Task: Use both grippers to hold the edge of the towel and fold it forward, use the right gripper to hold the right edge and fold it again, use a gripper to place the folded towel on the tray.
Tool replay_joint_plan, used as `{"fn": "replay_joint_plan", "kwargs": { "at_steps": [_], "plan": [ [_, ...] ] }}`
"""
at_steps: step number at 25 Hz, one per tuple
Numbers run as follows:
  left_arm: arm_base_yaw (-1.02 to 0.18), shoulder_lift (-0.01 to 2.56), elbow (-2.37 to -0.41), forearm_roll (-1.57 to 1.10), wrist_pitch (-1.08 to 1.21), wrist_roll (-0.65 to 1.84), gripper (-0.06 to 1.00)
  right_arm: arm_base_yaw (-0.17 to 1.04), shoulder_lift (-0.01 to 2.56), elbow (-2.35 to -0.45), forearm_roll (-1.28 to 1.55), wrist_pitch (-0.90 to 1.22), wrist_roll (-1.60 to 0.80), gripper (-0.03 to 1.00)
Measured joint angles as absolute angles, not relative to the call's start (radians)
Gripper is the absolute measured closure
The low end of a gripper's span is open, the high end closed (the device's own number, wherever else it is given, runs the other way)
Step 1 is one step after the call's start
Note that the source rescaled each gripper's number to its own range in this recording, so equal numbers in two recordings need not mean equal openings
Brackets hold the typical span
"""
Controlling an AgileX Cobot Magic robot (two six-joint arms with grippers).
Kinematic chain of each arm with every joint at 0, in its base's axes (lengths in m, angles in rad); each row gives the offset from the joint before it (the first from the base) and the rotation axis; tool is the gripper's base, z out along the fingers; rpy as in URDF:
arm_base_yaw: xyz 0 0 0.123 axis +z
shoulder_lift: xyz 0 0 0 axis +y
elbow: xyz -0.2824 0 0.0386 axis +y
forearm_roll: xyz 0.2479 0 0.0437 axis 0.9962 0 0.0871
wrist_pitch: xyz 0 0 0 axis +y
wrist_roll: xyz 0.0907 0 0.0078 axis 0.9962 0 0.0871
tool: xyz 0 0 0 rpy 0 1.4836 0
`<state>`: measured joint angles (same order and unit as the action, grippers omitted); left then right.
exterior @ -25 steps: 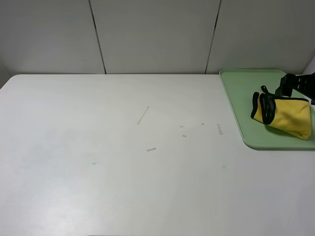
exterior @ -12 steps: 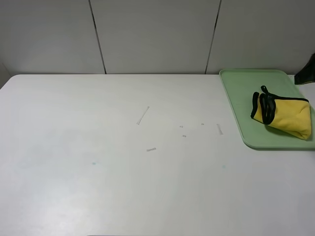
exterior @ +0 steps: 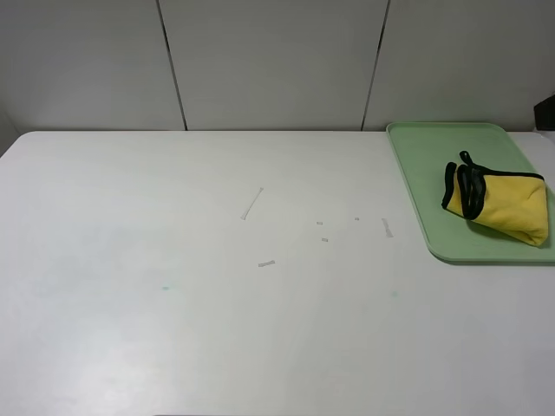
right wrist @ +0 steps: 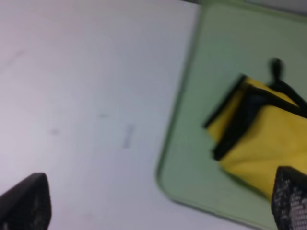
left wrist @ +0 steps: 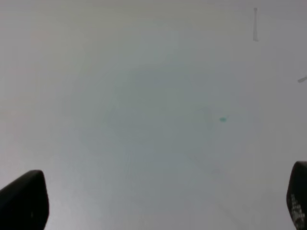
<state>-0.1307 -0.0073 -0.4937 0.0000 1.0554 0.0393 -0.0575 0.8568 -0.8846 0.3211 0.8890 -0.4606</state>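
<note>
The yellow towel point(exterior: 501, 204) lies folded into a small bundle on the pale green tray point(exterior: 425, 165) at the table's far right. Its black edge point(exterior: 468, 191) is bunched on the bundle's left side. In the right wrist view the towel point(right wrist: 261, 143) rests on the tray point(right wrist: 216, 62). My right gripper point(right wrist: 158, 201) hovers open above and apart from it, holding nothing. Only a dark sliver of that arm point(exterior: 546, 108) shows at the high view's right border. My left gripper point(left wrist: 160, 203) is open over bare white table and is out of the high view.
Small strips of tape point(exterior: 251, 204) point(exterior: 266, 263) point(exterior: 387, 227) lie flat on the white table point(exterior: 173, 303). A green dot point(left wrist: 222, 119) marks the surface under the left gripper. Grey wall panels stand behind the table.
The right gripper has drawn back from beside the towel, up and to the right, almost out of the high view. The towel stays where it was on the tray.
</note>
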Motion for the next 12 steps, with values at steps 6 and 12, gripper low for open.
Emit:
{"fn": "replay_joint_plan", "kwargs": {
  "at_steps": [6, 12],
  "plan": [
    [-0.131, -0.007, -0.494, 0.0, 1.055, 0.039, -0.06, 0.085, 0.722, -0.874, 0.306, 1.029, -0.47, -0.03],
    [-0.131, -0.007, -0.494, 0.0, 1.055, 0.039, -0.06, 0.109, 0.508, -0.728, 0.305, 1.034, -0.47, -0.03]
  ]
}}
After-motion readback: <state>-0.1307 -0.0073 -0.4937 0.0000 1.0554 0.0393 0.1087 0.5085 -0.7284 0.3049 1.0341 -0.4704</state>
